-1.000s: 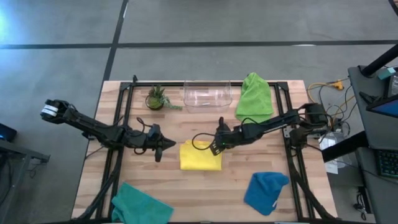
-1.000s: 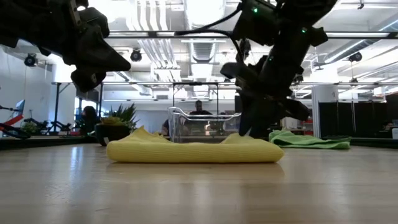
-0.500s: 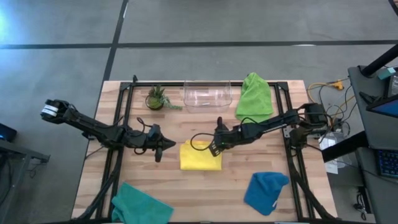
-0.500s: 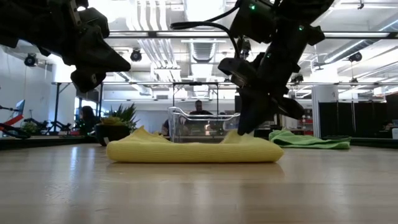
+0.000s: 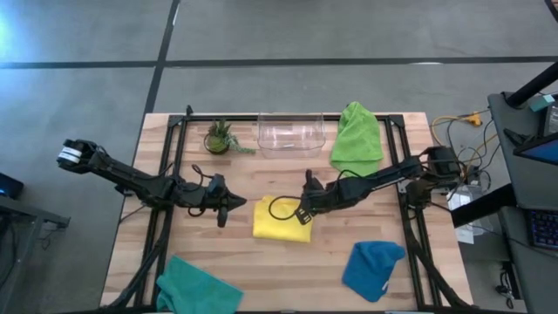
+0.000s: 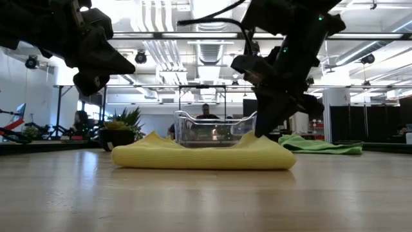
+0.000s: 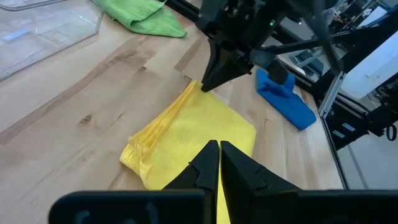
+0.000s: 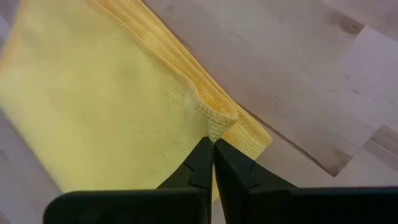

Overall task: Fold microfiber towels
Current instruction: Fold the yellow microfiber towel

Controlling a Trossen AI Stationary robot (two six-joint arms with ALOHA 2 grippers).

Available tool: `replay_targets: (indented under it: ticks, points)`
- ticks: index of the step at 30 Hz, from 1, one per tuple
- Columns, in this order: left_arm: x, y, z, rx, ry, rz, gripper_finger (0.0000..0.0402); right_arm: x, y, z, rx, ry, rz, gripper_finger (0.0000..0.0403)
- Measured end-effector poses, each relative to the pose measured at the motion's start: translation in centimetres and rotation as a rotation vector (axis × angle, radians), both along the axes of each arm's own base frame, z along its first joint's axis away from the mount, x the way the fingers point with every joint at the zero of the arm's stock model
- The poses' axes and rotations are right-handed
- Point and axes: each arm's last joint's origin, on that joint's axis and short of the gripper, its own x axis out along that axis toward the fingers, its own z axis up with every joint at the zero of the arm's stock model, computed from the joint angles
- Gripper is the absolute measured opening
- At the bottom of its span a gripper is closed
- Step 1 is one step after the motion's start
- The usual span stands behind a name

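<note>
A folded yellow towel (image 5: 277,220) lies flat at the middle of the table. My right gripper (image 5: 303,215) is shut on the towel's right edge. My left gripper (image 5: 228,206) hangs shut just left of the towel, above the wood, touching nothing. A lime green towel (image 5: 357,138) lies at the far right, a blue towel (image 5: 373,269) at the near right and a teal towel (image 5: 196,290) at the near left edge. My right gripper pinches the yellow towel's layered right edge (image 8: 214,121), close to its far right corner, between its two fingertips (image 8: 200,155). The fingers slant steeply down from the table's right side. The upper layers pucker up into a small peak there; the rest of the towel (image 6: 193,156) lies flat on the table.
A clear plastic bin (image 5: 291,133) and a small potted plant (image 5: 220,138) stand along the far edge. Black frame rails (image 5: 166,174) run down both sides of the table. Bare wood (image 5: 288,270) lies between the yellow towel and the near edge.
My right gripper has shut on the yellow towel's right edge and moved a little toward the near edge. That edge now stands slightly raised, and the towel has shifted slightly toward the table's right.
</note>
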Motion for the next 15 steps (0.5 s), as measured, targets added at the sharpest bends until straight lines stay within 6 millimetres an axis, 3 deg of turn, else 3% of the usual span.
replay_targets:
  ticks: [6, 15]
  points:
    - [0.0, 0.0, 0.0, 0.0, 0.0, 0.0, 0.0, -0.7, 0.7, 0.9, -0.019, -0.022, -0.029, 0.0009]
    - [0.0, 0.0, 0.0, 0.001, 0.0, 0.0, 0.0, -1.4, 0.7, 0.0, -0.015, 0.046, -0.059, 0.0009]
